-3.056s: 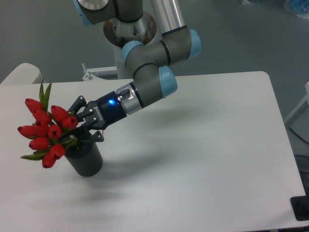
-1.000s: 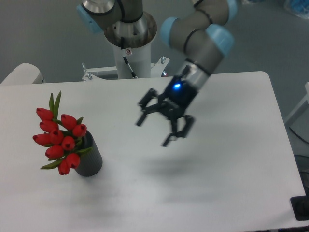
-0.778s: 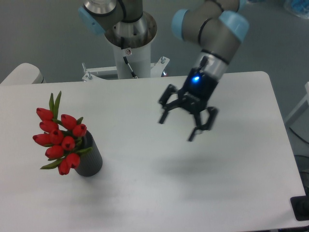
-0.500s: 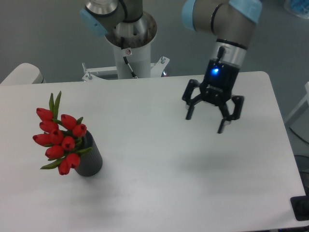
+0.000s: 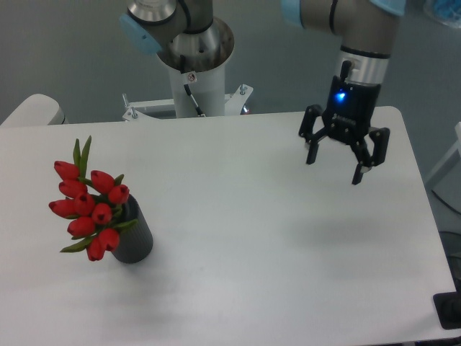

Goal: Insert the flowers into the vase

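The flowers, a bunch of red tulip buds with green leaves, stand in the vase, a dark ribbed cylinder at the left of the white table. The buds lean out to the left over the vase's rim. My gripper hangs open and empty above the right side of the table, far from the vase, with its fingers pointing down.
The robot's base column stands behind the table's far edge. The table's right edge lies close to the gripper. A dark object sits at the lower right corner.
The gripper let go of the flowers, which stay in the vase, and has swung up and to the right across the table. The flowers and vase have not moved in the last second.
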You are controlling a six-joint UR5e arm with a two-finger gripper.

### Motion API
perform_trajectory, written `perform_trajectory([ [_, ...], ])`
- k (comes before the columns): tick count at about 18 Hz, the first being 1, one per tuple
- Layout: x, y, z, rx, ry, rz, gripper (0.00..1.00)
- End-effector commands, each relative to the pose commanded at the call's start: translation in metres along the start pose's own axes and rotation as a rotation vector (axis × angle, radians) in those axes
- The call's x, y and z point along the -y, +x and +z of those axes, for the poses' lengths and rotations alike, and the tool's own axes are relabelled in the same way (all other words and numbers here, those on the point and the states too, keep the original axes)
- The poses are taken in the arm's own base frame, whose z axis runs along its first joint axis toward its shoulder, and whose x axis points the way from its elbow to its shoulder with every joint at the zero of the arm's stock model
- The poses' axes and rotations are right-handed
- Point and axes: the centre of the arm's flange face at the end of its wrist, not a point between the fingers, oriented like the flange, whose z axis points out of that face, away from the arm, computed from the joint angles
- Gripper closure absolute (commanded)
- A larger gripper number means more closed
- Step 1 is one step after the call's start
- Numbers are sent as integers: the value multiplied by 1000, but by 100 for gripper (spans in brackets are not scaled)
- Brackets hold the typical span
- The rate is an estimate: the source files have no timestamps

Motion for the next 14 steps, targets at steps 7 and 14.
perform_trajectory([
  [7, 13, -13, -11, -57, -67, 46, 0],
  [14, 13, -20, -14, -75, -110, 50, 0],
])
